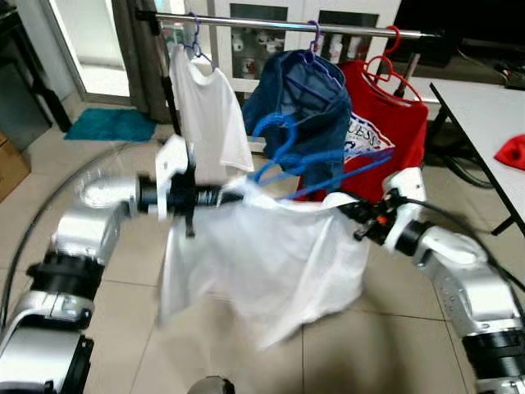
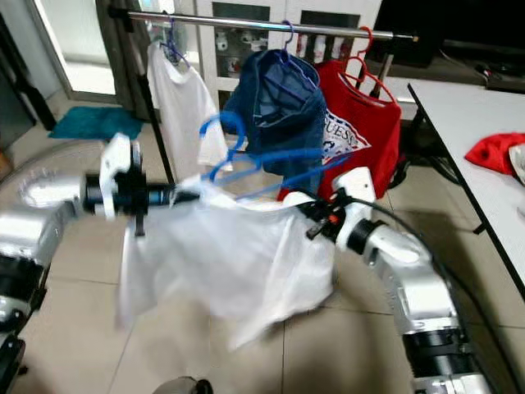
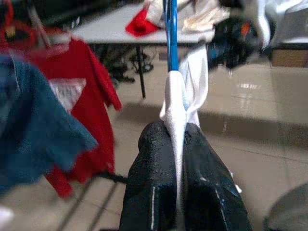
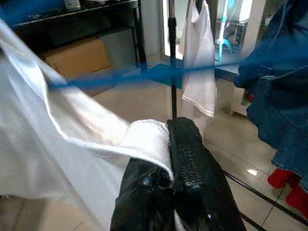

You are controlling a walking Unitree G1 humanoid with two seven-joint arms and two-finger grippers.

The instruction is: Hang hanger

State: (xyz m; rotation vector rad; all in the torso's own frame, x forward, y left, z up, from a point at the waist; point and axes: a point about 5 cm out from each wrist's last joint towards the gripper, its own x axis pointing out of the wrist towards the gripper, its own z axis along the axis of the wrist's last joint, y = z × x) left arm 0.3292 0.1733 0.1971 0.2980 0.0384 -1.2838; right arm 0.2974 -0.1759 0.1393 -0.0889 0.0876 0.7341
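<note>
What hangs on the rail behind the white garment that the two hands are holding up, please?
Behind the white garment only partly on its blue hanger, the rail holds a white shirt, a blue garment and a red shirt; their lower parts are covered.

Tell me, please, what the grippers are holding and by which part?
Both hold the white shirt, only partly on the blue hanger: the left gripper pinches one shoulder, the right gripper the other.

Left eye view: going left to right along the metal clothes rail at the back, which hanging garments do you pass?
White T-shirt on a purple hanger → dark blue garment on a purple hanger → red printed T-shirt on a red hanger, all on the metal clothes rail.
</note>
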